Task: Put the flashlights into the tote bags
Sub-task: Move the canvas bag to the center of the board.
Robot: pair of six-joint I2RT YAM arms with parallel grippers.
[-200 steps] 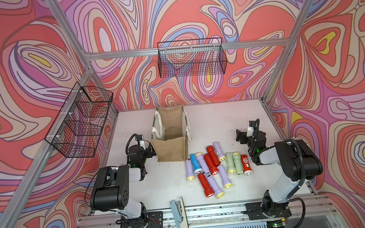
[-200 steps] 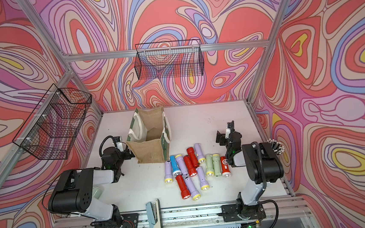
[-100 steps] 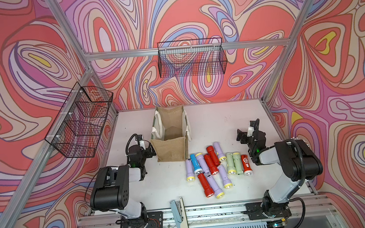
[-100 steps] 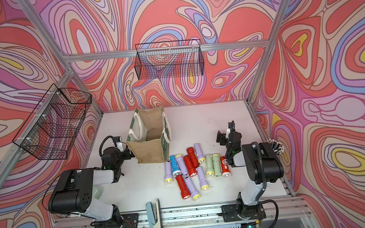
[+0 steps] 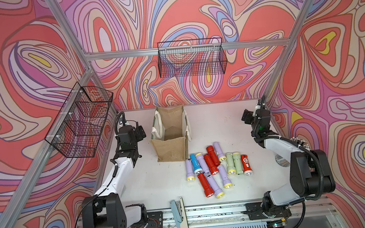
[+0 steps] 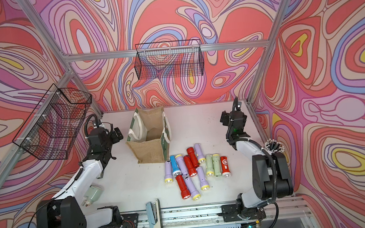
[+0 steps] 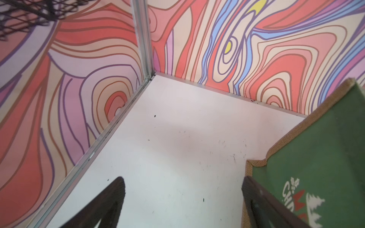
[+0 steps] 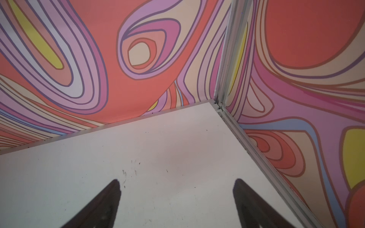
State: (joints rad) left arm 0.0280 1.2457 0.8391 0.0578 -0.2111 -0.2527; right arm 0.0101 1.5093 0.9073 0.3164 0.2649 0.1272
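On the worktop [image 5: 220, 125], between my two arms, the flashlights [image 5: 214, 167] lie in a loose cluster. None shows inside the tote bag [image 5: 171, 152], which stands upright and open-topped just beside the cluster's far left corner.

Left fingers [image 7: 107, 203]: apart, nothing between them, just beside the bag's green side panel.

Right fingers [image 8: 103, 203]: apart, empty, aimed at the far right corner.

Finding: the cluster lies back toward my base and inward of the right fingers. Most long axes run near-to-far, lens ends nearest me.

Judgement: the right arm is nearer, with the orange-red flashlight [image 5: 246, 161] closest to it. That wrist must turn back before any descent.
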